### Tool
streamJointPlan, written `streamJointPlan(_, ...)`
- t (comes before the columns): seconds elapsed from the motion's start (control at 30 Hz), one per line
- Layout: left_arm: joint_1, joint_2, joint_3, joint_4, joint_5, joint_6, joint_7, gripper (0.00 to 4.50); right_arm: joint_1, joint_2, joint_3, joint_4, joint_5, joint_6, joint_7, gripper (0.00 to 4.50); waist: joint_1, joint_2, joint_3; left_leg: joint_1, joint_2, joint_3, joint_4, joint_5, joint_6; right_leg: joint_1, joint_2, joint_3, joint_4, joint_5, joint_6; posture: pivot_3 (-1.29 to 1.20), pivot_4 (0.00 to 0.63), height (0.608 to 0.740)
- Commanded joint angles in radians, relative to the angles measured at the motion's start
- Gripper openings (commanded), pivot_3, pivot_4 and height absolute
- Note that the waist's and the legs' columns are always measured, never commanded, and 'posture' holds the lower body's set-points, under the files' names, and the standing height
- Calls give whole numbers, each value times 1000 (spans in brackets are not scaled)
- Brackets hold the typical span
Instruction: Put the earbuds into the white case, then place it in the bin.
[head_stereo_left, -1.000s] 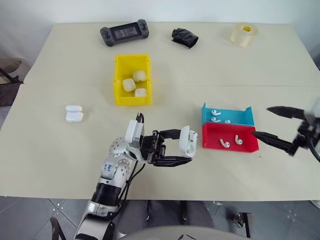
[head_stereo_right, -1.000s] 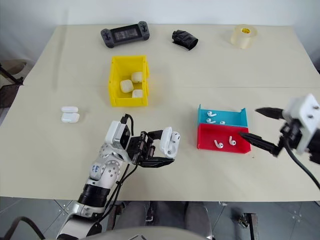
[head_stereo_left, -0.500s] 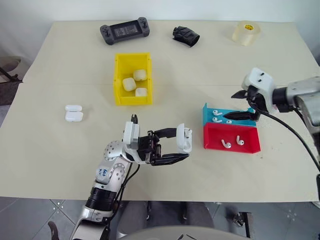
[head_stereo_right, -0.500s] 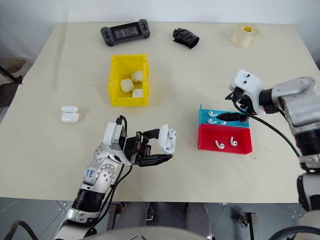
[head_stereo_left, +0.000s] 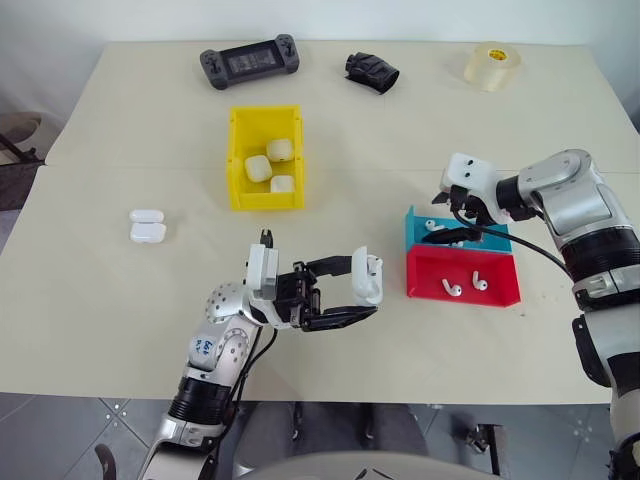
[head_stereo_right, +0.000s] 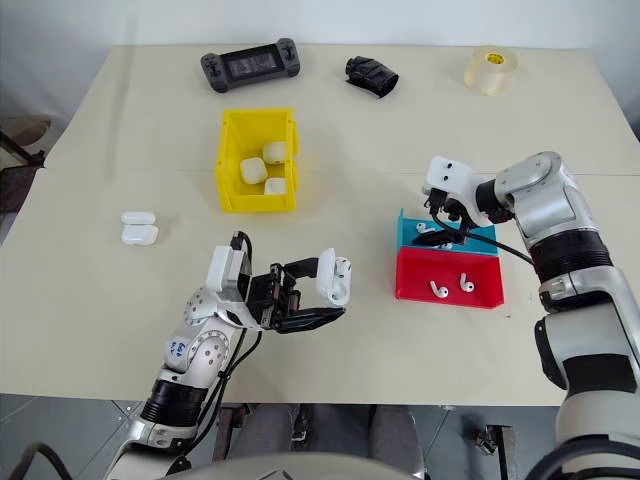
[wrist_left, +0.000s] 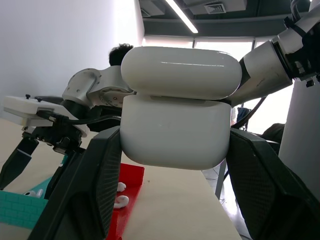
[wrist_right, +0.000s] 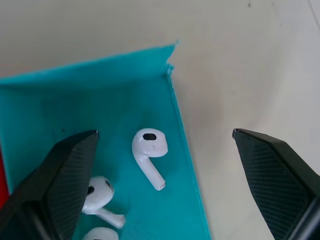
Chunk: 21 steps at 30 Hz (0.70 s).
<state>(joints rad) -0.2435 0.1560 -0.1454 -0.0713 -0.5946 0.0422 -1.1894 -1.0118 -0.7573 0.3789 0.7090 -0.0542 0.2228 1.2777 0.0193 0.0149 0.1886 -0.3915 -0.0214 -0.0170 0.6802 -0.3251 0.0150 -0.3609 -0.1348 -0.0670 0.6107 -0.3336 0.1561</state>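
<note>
Your left gripper (head_stereo_left: 348, 296) is clamped on the white case (head_stereo_left: 367, 279), one black finger on each side, holding it upright above the table (head_stereo_left: 120, 300), in front of the yellow bin (head_stereo_left: 236, 160) and off to its right. The case is small, glossy and rounded, and in the left wrist view a seam shows where the lid (wrist_left: 181, 71) meets the body; the lid is open.

Your right gripper (head_stereo_right: 448, 225) hangs over the blue tray (head_stereo_left: 495, 238), well to the right of the bin, its two fingers (wrist_right: 56, 175) spread wide and holding nothing. In the right wrist view one tiny white earbud (wrist_right: 149, 152) with a short stem lies on the tray floor between the fingers, and two more earbuds (wrist_right: 100, 199) lie near it. The red tray (head_stereo_left: 500, 293) touches the blue tray's near side and holds two earbuds (head_stereo_left: 450, 288).

The bin already contains three white cases (head_stereo_left: 258, 168). One more white case lies left of the bin.

No readable writing shows on the case or the trays.
</note>
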Motion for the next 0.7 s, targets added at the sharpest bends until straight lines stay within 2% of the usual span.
streamJointPlan(0.03,-1,3,1,-50,-11,-10,5,2769,-20,3,-22,29,-26,-37,8,3874,0,0,0,0,0,0,0,0,0,0,0,0,0,0,0,0,150,740)
streamJointPlan(0.2,-3,10,4,-53,-16,-7,5,2769,-24,8,-24,44,-41,-43,23,2223,-1,0,0,0,0,0,1,0,0,0,0,0,1,0,0,0,150,740)
streamJointPlan(0.7,-16,7,11,-44,-15,-14,7,2769,-13,11,-42,50,-78,-60,62,2223,-1,0,0,0,0,0,1,0,-1,0,0,0,1,0,0,0,150,740)
